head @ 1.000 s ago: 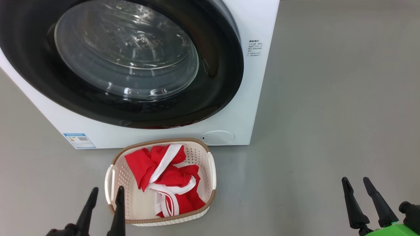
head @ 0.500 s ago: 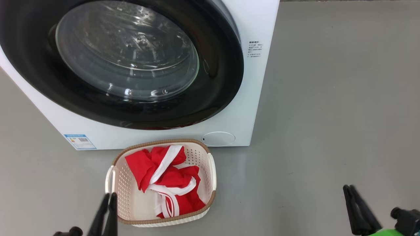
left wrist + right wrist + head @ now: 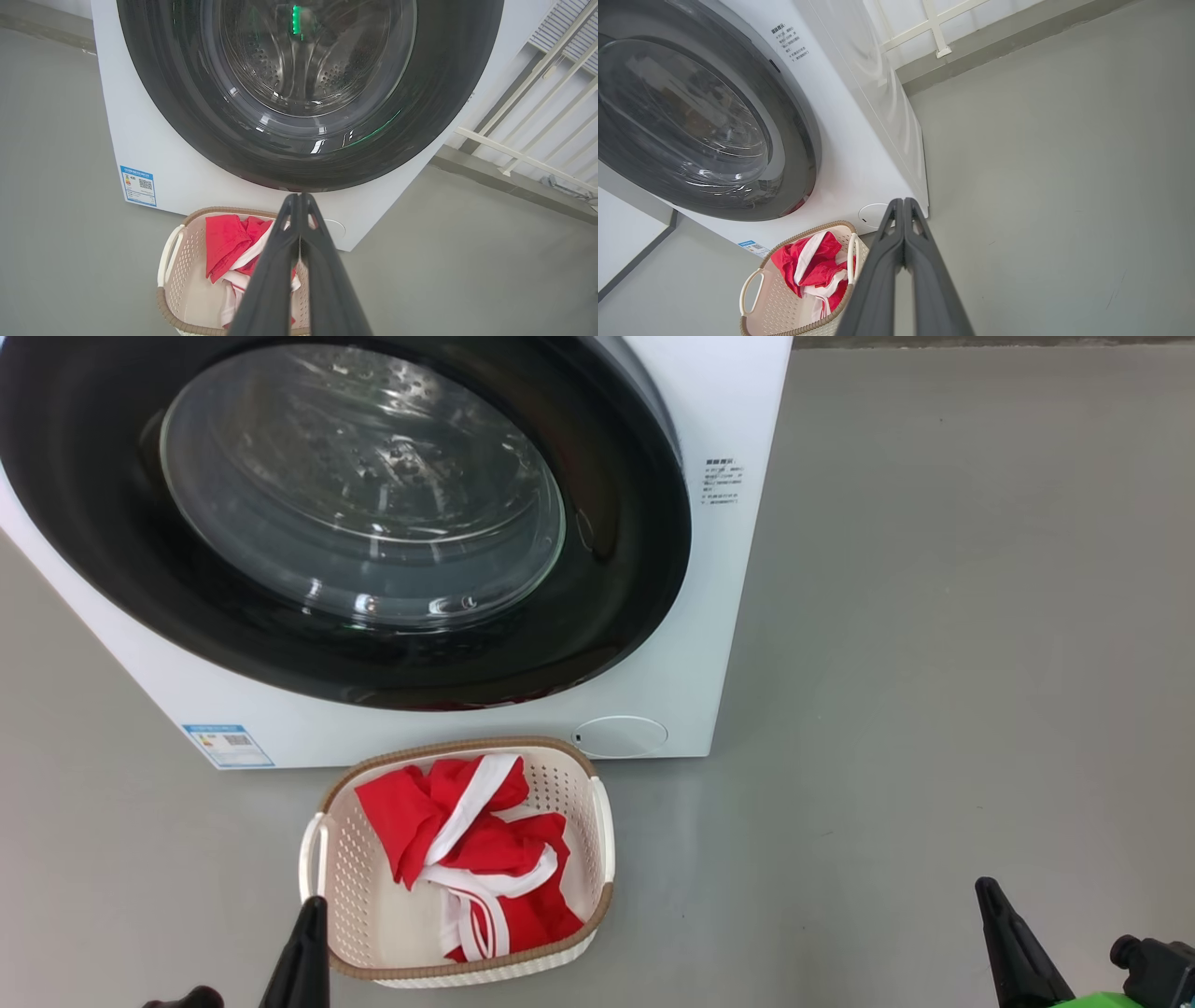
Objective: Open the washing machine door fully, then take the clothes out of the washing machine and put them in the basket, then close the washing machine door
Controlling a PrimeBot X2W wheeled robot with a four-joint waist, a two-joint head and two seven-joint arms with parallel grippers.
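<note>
Head view: washing machine door sits closed against the washing machine. Clothes lie in the basket, at 6 o'clock from the door. Left gripper at 7 o'clock and right gripper at 5 o'clock: fingers pressed together, holding nothing.

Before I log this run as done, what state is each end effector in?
Left end effector: closed, empty.
Right end effector: closed, empty.

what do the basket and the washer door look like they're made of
The basket: looks like moulded cream plastic, matt, with rows of punched holes; its brown rim only imitates weave. The washing machine door: wide black rim, probably glossy plastic, mirroring the light; the bulging centre looks like clear glass, with sharp glints.
</note>
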